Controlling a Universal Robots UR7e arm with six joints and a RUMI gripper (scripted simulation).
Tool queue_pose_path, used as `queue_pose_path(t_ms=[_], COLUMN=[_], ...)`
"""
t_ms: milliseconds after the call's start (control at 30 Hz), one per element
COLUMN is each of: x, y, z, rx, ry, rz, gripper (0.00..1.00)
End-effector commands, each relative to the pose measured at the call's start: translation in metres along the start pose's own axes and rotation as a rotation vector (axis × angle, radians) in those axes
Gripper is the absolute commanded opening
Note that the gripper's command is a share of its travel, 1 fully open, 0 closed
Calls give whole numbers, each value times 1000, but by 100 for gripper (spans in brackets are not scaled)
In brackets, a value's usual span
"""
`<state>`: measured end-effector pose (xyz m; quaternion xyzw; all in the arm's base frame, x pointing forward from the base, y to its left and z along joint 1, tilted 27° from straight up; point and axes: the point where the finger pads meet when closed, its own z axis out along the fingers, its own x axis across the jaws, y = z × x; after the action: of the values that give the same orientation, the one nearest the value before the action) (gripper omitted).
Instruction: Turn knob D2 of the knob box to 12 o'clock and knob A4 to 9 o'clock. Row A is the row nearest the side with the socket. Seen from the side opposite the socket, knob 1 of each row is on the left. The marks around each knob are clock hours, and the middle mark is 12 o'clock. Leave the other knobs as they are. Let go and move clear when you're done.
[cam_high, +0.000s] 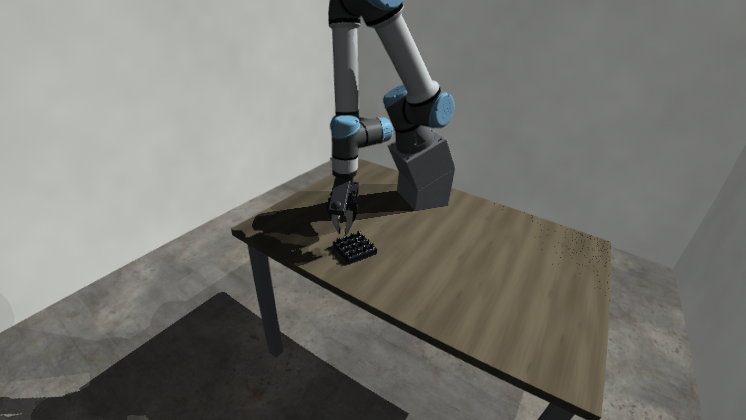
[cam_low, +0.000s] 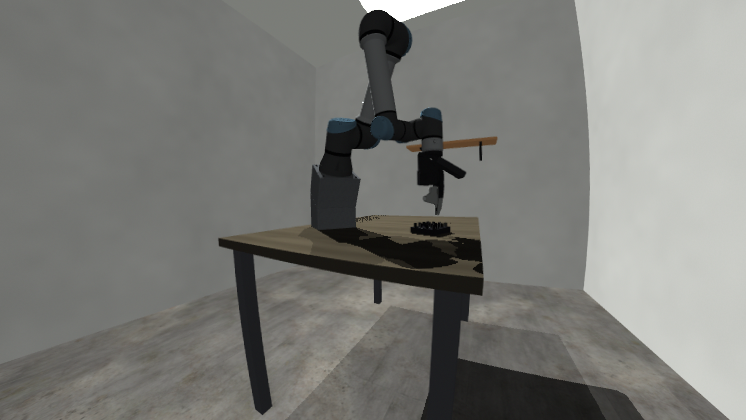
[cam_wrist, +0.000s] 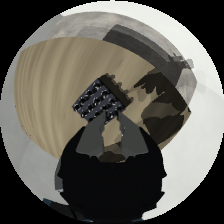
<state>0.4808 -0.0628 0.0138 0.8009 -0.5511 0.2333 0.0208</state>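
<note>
Pincer (cam_high: 342, 232) (cam_low: 437, 212) (cam_wrist: 112, 111): fingertips slightly parted, nothing held, above knob box (cam_high: 360, 257) (cam_low: 431, 231) (cam_wrist: 97, 102). D2, A4: settings illegible, completion of either unconfirmed. Final withdrawal: apparently outstanding.

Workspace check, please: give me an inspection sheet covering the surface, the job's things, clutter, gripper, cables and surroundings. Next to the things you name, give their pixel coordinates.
Surface: wood-look table top (cam_high: 469, 271) (cam_low: 292, 242) (cam_wrist: 45, 95), partly in shadow.
Job's things: black knob box (cam_high: 356, 249) (cam_low: 430, 229) (cam_wrist: 98, 101), flat on the table top, knobs up; single knob settings too small to read.
Clutter: nothing seen on the table top; dark specks near one end, nature unclear.
Gripper: above the box, narrowly open (cam_high: 342, 233) (cam_low: 437, 212) (cam_wrist: 111, 116), apparently touching no knob.
Cables: nothing seen.
Surroundings: grey walls (cam_high: 574, 104) (cam_low: 156, 130), mottled floor (cam_high: 365, 333) (cam_low: 172, 360), an orange-brown bar (cam_low: 472, 142) behind the arm in the exterior view.
</note>
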Motion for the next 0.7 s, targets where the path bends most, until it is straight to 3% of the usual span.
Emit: queue_pose_path(t_ms=[0,667], x=[0,0], y=[-1,-1], z=[7,24], rx=[1,1], ry=[1,1], rz=[0,0], gripper=[11,11])
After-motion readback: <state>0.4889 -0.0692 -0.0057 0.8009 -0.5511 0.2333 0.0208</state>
